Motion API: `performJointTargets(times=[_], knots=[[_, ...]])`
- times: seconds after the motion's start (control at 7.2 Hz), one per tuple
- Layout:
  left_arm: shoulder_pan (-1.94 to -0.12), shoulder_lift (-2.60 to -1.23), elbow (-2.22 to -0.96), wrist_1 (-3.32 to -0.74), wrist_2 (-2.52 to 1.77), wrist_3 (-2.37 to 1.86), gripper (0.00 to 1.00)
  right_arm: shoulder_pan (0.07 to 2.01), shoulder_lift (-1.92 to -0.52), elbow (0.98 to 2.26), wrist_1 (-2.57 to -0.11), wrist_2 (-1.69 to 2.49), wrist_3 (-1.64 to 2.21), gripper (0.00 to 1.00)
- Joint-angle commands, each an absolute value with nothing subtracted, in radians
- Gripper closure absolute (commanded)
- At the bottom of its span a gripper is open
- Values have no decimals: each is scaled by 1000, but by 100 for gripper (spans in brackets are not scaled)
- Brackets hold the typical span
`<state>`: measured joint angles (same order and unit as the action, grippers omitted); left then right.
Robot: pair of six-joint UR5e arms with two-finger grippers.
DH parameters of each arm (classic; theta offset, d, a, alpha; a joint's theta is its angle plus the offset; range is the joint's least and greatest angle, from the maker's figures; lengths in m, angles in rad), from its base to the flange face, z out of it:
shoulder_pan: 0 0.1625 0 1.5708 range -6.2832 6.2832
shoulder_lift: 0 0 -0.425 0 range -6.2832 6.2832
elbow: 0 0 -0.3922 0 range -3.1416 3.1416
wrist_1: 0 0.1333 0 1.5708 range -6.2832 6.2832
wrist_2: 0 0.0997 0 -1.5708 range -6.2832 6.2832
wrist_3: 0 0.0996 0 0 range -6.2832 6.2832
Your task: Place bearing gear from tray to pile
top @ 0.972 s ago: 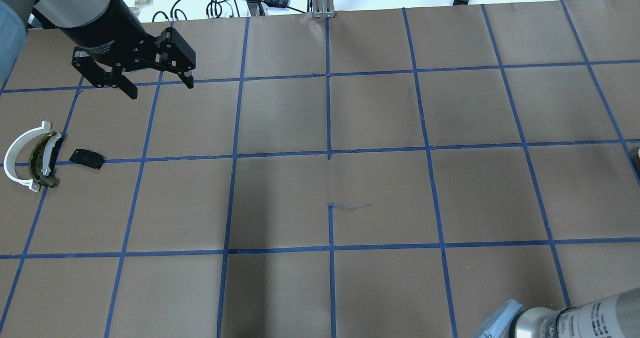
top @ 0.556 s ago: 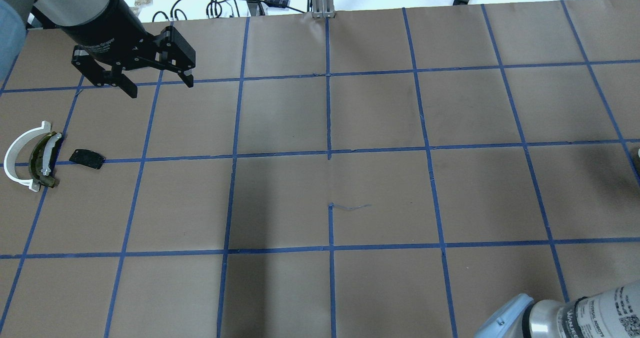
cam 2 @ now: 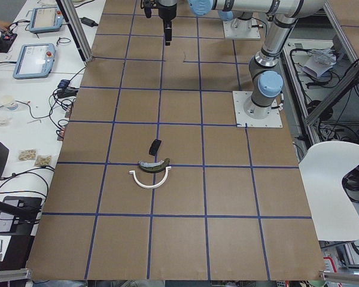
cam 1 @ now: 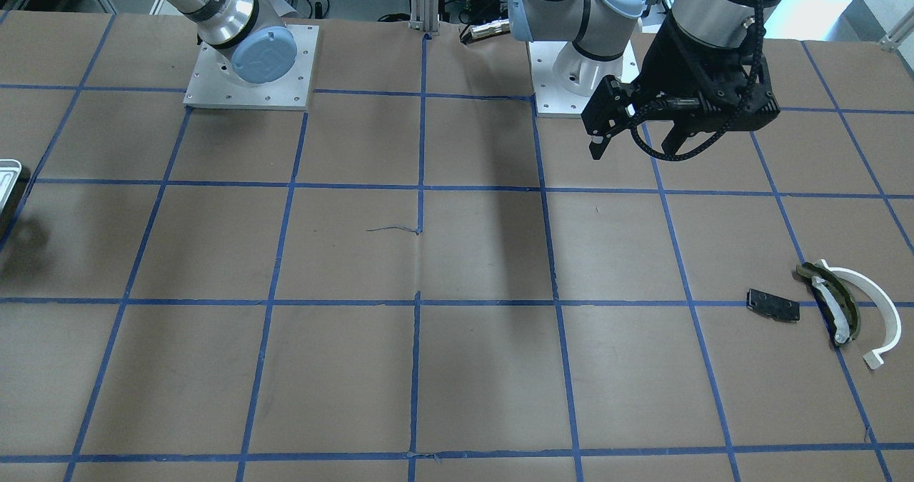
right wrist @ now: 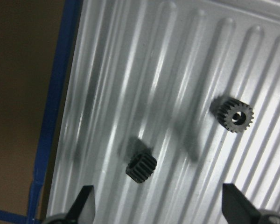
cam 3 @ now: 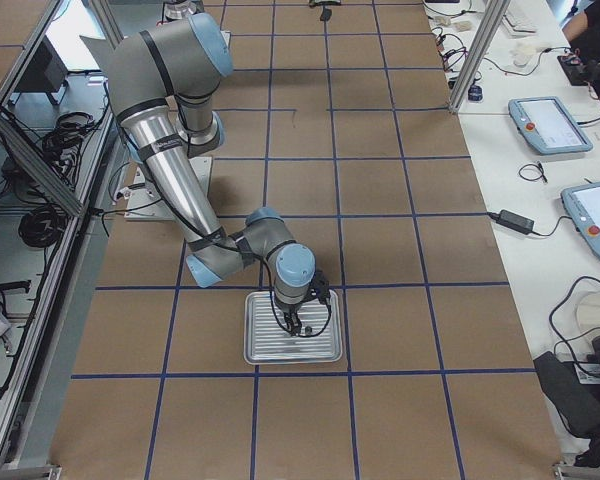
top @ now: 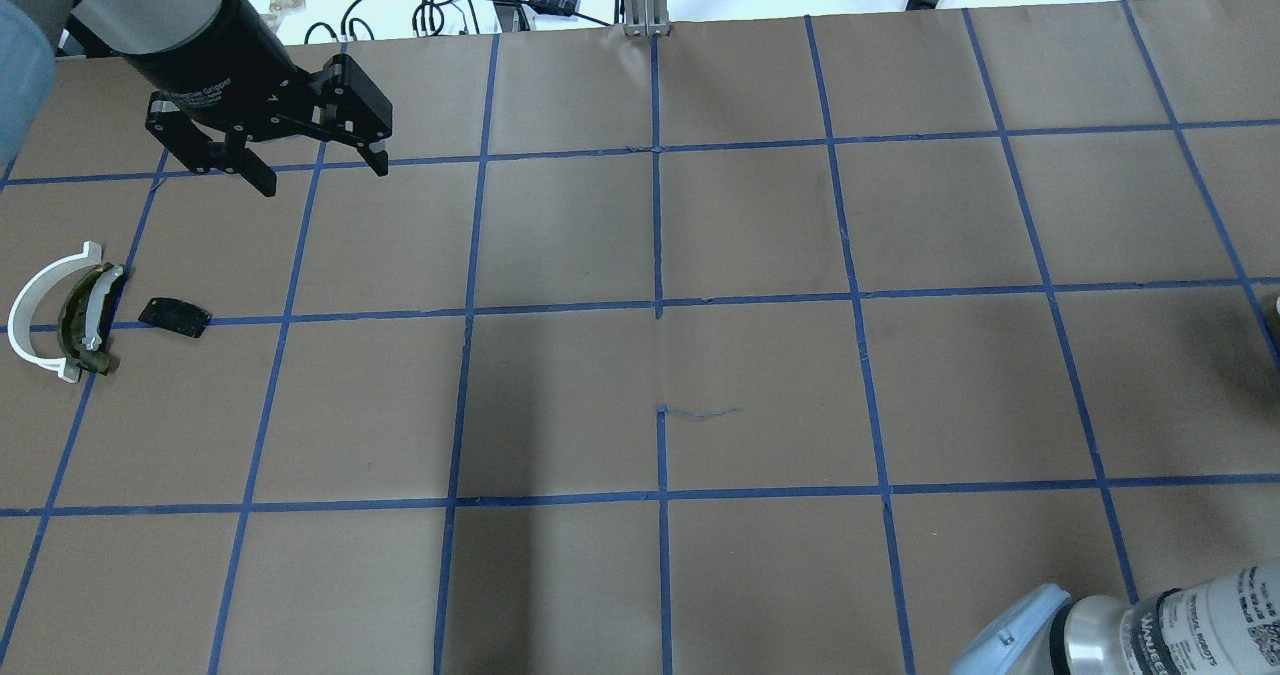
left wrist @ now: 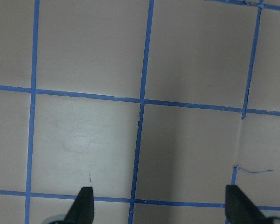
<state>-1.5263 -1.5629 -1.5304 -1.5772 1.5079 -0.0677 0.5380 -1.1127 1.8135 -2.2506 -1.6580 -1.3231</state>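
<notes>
Pre-grasp over tray (right wrist: 186, 56) | right claw (right wrist: 161, 204) wide open, empty; left claw (top: 322, 180) likewise | next, likely: drop onto pinion gear (right wrist: 141, 167) at 12 o'clock, close.

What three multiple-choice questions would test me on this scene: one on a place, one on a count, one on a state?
1. Where do the small dark gears lie? A on bare paper; B in the ridged tray; C on a chair.
2. How many gears show in the right wrist view? A two; B four; C none.
3. How is the left gripper? A shut on a gear; B open, empty; C shut on a plate.
Answers: 1 B, they rest on the tray's ridges; 2 A, two show there; 3 B, its jaws stand apart with nothing between.
</notes>
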Motion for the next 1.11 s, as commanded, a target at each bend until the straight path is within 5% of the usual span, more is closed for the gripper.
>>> performJointTargets(times=[0.0, 0.28, 0.97], knots=[[-1526, -1562, -1531, -1577, 1508, -67, 0, 538, -1111, 1819, -2252, -1657, -1319, 14], [-1526, -1560, -1532, -1577, 1508, -67, 0, 543, -1095, 1819, -2250, -1655, -1298, 19], [-1526, -1555, -1536, -1577, 1508, -67, 0, 549, -1100, 1816, -2252, -1657, -1296, 84]])
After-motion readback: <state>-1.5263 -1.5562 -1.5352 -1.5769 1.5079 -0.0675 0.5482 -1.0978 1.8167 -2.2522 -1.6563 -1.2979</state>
